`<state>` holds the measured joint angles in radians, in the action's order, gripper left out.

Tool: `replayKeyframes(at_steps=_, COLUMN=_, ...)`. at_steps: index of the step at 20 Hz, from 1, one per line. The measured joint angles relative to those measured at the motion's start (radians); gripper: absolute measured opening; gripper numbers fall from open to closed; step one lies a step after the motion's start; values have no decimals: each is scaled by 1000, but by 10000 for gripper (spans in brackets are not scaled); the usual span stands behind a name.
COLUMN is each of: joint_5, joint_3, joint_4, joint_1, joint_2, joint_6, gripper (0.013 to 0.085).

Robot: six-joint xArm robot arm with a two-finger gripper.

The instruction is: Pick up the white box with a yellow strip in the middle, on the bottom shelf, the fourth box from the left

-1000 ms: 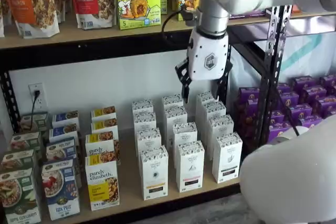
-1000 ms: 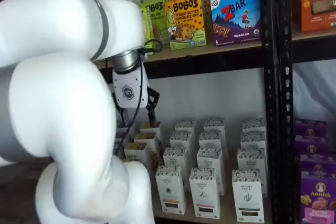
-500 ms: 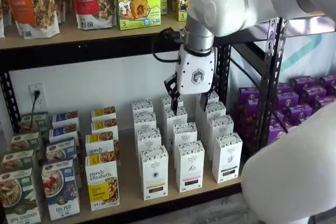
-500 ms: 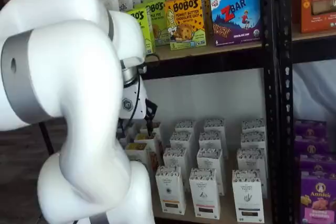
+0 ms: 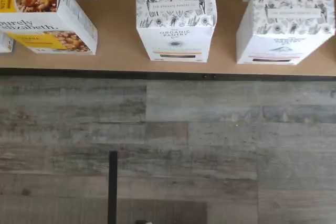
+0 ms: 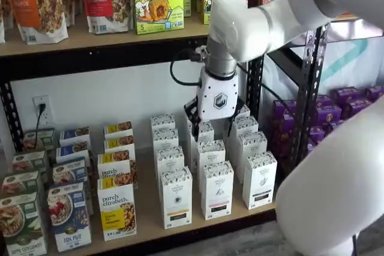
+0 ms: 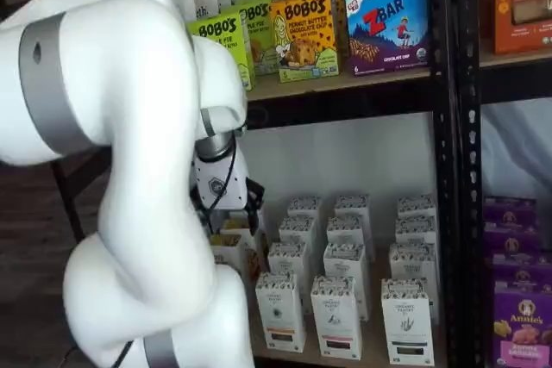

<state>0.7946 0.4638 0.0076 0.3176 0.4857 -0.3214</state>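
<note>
Along the lower part of the frame, the bottom shelf (image 6: 146, 223) holds rows of look-alike cartons. Mid-frame hangs the gripper (image 6: 213, 128), fingers apart, empty. The white box (image 6: 176, 197) stands lower, front row. Its pink-strip neighbor (image 6: 217, 190) stands close, so the gripper might grab or bump that one.

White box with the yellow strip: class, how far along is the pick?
Done: nothing yet; the white box stands untouched on the bottom shelf. In hand: the open gripper hangs over the white cartons, empty. Left: descend, close on it, lift.
</note>
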Motion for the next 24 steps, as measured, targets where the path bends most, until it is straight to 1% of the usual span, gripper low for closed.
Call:
replayKeyframes(at_steps=3, joint_5=-35, joint_3=14, joint_4=22, joint_1=-10, joint_2=-66, joint_6=26, gripper=850)
replayKeyframes(at_steps=6, joint_5=-79, joint_3=40, joint_4=18, joint_1=-16, joint_2=-158, joint_6=30, gripper=850)
replayKeyframes(at_steps=8, joint_5=-97, joint_3=62, joint_4=7, joint_1=-19, joint_2=-216, joint_6=24, gripper=850)
replayKeyframes(at_steps=9, joint_5=-104, joint_3=71, joint_4=12, joint_1=-21, joint_2=-240, joint_6=30, gripper=850)
replayKeyframes(at_steps=10, joint_5=-114, joint_3=79, joint_4=24, joint_1=-24, joint_2=-262, joint_6=42, gripper=850)
replayKeyframes(at_steps=12, joint_5=-163, joint_3=89, joint_4=50, joint_1=-34, joint_2=-315, joint_6=74, gripper=850)
replayKeyframes(at_steps=14, joint_5=-203, joint_3=91, joint_4=55, joint_1=-39, joint_2=-345, joint_6=86, gripper=850)
replayKeyframes(at_steps=17, joint_5=-260, joint_3=96, joint_4=49, joint_1=-46, joint_2=-397, joint_6=90, gripper=850)
replayKeyframes(at_steps=20, joint_5=-319, joint_3=103, joint_4=72, joint_1=-60, joint_2=-459, joint_6=127, gripper=850)
replayKeyframes(at_steps=21, joint_5=-332, joint_3=105, joint_4=73, joint_1=-64, joint_2=-473, joint_6=132, gripper=850)
replayKeyframes(at_steps=24, joint_5=-386, joint_3=113, joint_4=46, joint_1=-77, joint_2=-528, joint_6=123, gripper=850)
